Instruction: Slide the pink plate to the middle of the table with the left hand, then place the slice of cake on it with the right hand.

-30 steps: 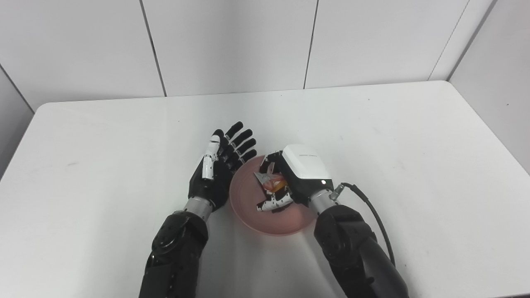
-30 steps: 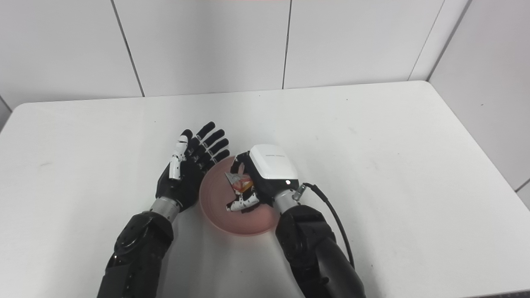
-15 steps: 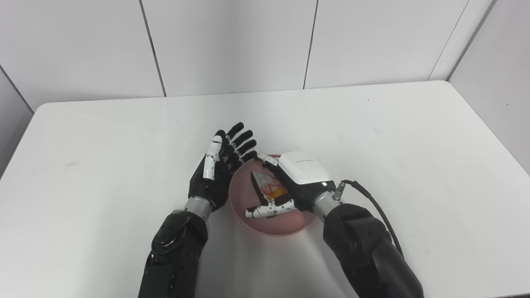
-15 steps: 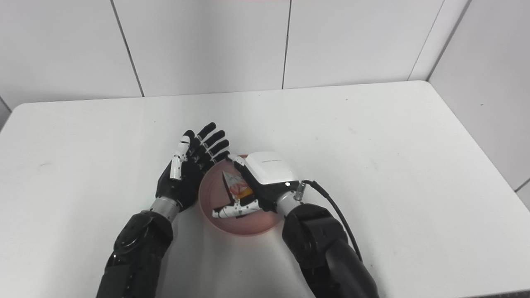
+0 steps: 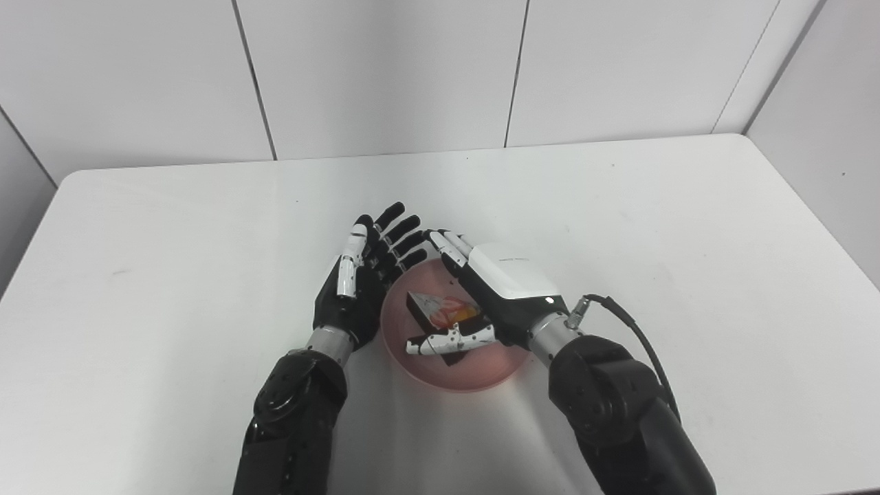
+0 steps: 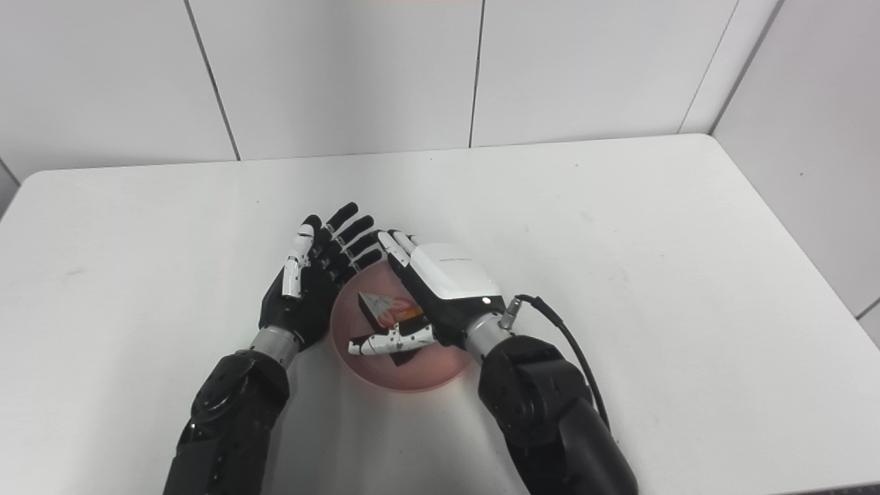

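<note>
Pink plate (image 5: 474, 371) sits on the white bench (image 5: 172, 275), near the middle, toward the front edge. Slice of cake (image 5: 440, 311) lies on the plate, left-of-centre, dark side facing left, orange bit on top.

Right hand (image 5: 502, 292) hovers over the plate's right half, white back plate up, fingers (image 5: 447, 246) stretched out past the far rim, thumb (image 5: 447, 340) sticking out leftward across the front part of the cake. Spread, holding nothing; whether the thumb touches the cake cannot be told. The hand hides the right part of the plate and part of the cake.

Left hand (image 6: 309, 275) is just beside the plate's left rim, palm facing it, fingers spread and pointing away from the robot, empty. Its fingertips are close to the right hand's fingers; contact with the rim is unclear.

Black cable (image 5: 632, 330) loops off the right wrist. Pale wall panels (image 5: 385, 69) behind the bench.
</note>
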Motion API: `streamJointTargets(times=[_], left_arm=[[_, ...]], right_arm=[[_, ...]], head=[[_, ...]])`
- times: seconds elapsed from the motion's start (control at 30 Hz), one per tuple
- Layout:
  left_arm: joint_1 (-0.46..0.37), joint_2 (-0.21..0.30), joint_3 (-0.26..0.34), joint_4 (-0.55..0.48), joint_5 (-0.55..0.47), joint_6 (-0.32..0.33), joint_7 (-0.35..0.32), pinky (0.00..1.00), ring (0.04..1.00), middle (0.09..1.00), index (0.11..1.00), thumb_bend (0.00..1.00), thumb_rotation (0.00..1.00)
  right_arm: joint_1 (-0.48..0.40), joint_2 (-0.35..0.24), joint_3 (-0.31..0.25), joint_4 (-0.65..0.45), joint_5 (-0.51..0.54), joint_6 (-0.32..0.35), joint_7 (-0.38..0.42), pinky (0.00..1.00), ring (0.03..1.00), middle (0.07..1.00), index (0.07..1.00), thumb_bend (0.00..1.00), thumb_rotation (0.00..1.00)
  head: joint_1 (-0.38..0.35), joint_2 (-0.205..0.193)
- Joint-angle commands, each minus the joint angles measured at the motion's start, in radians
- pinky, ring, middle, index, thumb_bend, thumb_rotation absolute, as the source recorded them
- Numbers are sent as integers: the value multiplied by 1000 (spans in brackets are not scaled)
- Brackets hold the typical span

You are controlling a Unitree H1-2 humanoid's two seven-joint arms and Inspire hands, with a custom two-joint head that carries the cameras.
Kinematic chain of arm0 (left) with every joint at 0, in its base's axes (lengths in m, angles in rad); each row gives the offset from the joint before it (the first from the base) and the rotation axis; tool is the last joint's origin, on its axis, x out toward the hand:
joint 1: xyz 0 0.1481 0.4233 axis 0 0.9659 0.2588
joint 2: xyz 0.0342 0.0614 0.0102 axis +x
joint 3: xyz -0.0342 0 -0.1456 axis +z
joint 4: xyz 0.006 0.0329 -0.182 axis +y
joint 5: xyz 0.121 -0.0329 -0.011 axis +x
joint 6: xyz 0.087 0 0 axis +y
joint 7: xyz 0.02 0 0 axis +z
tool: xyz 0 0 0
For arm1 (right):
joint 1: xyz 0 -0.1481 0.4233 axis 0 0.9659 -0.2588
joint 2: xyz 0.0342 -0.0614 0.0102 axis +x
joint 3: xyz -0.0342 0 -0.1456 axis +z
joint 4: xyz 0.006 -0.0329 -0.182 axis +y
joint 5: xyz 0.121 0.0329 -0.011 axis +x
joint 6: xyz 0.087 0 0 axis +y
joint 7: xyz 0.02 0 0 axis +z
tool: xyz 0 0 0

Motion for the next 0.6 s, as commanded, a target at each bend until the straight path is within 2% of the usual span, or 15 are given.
streamJointTargets(times=[0.0,0.27,0.4,0.43,0.5,0.57], left_arm=[[22,11,2,16,24,22,18,833,841,840,835,337,1000],[52,23,12,-83,56,-19,41,840,855,858,855,383,1000],[74,46,4,-143,85,-43,34,941,930,935,928,424,1000],[80,50,3,-154,92,-54,34,962,953,959,957,420,1000],[93,57,3,-184,99,-75,29,988,985,987,987,425,1000],[104,67,0,-207,110,-92,27,997,996,997,997,429,1000]], right_arm=[[-14,10,-10,-52,-2,-43,-64,752,951,1000,1000,1000,712],[18,33,-67,-31,165,-163,-286,792,904,970,1000,1000,784],[33,49,-96,-10,249,-196,-356,845,940,996,1000,949,874],[37,51,-100,-4,264,-206,-372,860,958,999,1000,931,936],[48,59,-113,14,303,-229,-413,881,984,1000,1000,909,983],[61,70,-132,35,366,-256,-450,828,996,1000,1000,921,996]], head=[[0,1],[6,-9],[10,-12],[10,-12],[7,-12],[3,-13]])
